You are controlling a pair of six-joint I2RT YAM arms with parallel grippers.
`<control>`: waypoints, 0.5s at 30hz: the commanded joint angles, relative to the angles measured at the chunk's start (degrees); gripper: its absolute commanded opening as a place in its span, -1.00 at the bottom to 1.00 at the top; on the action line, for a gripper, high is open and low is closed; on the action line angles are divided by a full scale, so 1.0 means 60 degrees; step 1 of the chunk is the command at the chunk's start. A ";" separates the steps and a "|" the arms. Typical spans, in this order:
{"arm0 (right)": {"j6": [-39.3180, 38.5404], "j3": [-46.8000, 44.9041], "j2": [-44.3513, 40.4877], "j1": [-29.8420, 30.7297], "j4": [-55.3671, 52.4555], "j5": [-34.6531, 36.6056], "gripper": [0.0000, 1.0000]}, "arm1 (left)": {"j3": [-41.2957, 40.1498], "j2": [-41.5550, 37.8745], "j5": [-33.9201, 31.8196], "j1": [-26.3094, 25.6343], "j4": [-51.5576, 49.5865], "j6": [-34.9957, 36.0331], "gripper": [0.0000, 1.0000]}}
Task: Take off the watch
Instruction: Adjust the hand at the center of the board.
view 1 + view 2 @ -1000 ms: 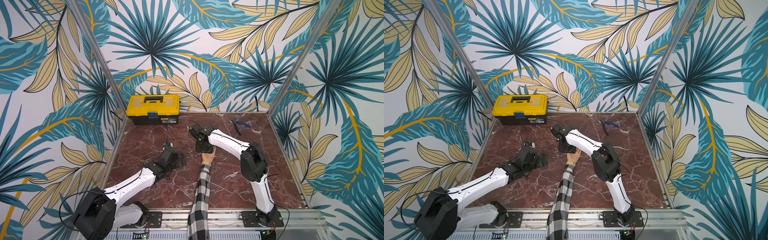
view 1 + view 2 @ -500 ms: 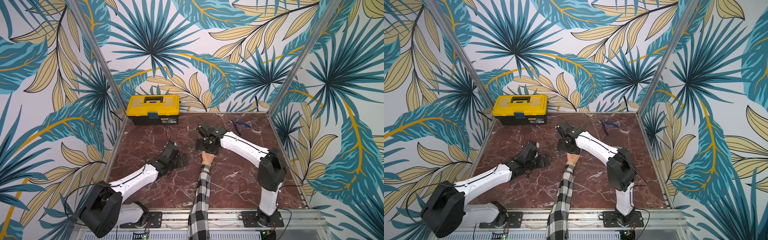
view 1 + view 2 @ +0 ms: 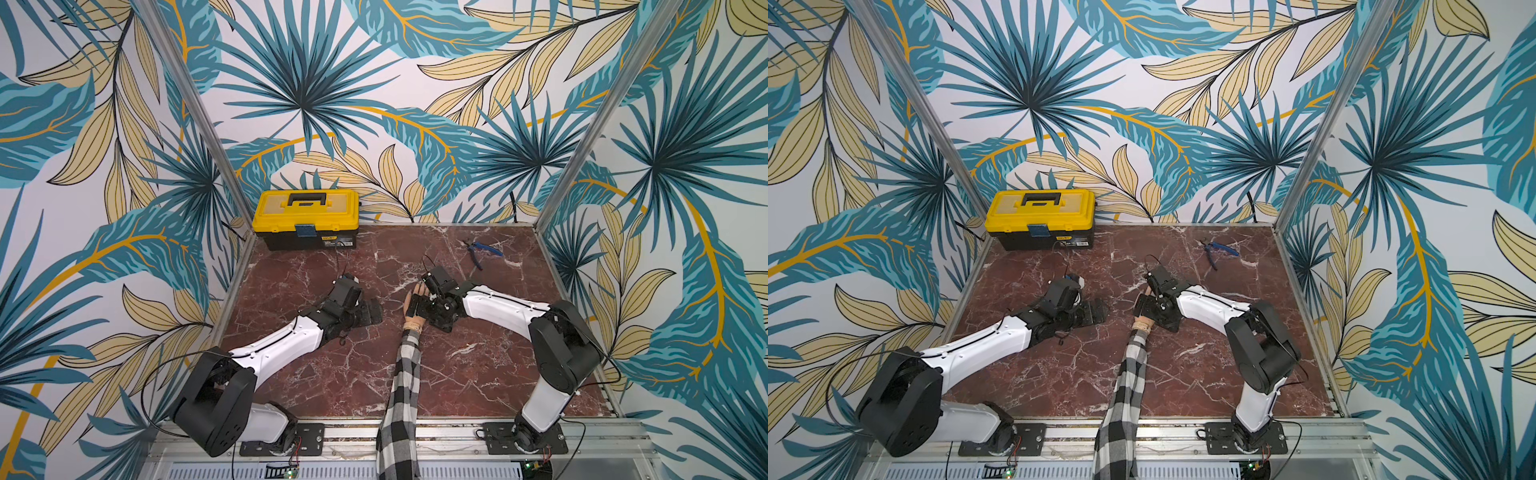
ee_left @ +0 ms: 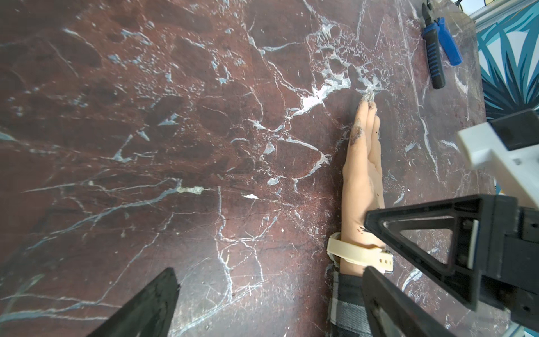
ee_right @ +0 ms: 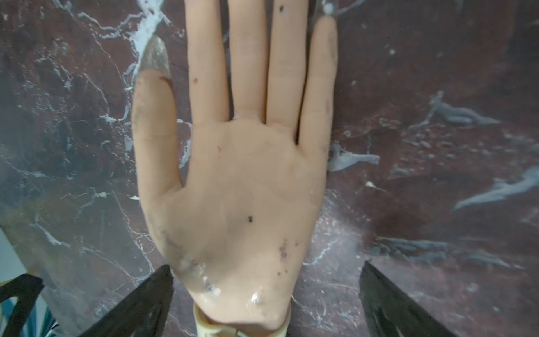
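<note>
In both top views a peach plastic mannequin hand [image 3: 419, 290] lies palm up on the red-brown marble bench [image 3: 311, 374], its forearm in a black-and-white checked sleeve [image 3: 402, 395]. The slim, cream-strapped watch [image 3: 412, 329] is buckled round the wrist, between palm and cuff, so nothing is off yet. The right hand [image 3: 428, 316] hangs over the heel of the mannequin palm. The left hand [image 3: 370, 311] sits low on the thumb side, near the mannequin hand but apart from it.

In the left wrist view, the left hand's own black fingers [image 4: 145, 306] are spread wide with marble and part of the checked sleeve between them. The strap, its punched tail lying on top, is just beyond one fingertip. One triangular finger of the right hand hovers above the palm's heel, just beside the strap. I cannot tell whether it touches.

In the right wrist view, the right hand's jaws stand apart and empty on either side of the palm's heel. Only the strap's edge peeps in toward the sleeve, behind the fingertips rather than between them. The round case shows nowhere and probably lies under the wrist.

This looks like the approach before the first grip. The next move probably calls for the right hand to shift toward the sleeve, drop lower, pinch the strap's tail and draw it from the buckle
</note>
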 commanded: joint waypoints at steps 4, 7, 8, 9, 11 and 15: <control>0.0609 -0.0532 -0.0176 -0.0186 0.2302 -0.0913 0.99 | 0.0185 0.0170 0.0176 0.0056 -0.0062 -0.0175 0.99; 0.0592 -0.0442 -0.0006 -0.0230 0.2545 -0.1186 0.99 | 0.0169 0.0272 0.0225 0.0066 -0.0050 -0.0130 0.99; 0.0592 -0.0392 0.0055 -0.0230 0.2622 -0.1286 0.99 | 0.0174 0.0291 0.0222 0.0074 -0.0050 -0.0126 0.99; 0.0599 -0.0319 0.0154 -0.0230 0.2671 -0.1400 0.99 | 0.0175 0.0309 0.0221 0.0067 -0.0050 -0.0115 0.99; 0.0596 -0.0187 0.0330 -0.0230 0.2766 -0.1603 0.98 | 0.0189 0.0337 0.0198 0.0066 -0.0036 -0.0148 0.99; 0.0579 0.0137 0.0592 -0.0230 0.2812 -0.1863 0.96 | 0.0180 0.0354 0.0210 0.0070 -0.0035 -0.0215 0.99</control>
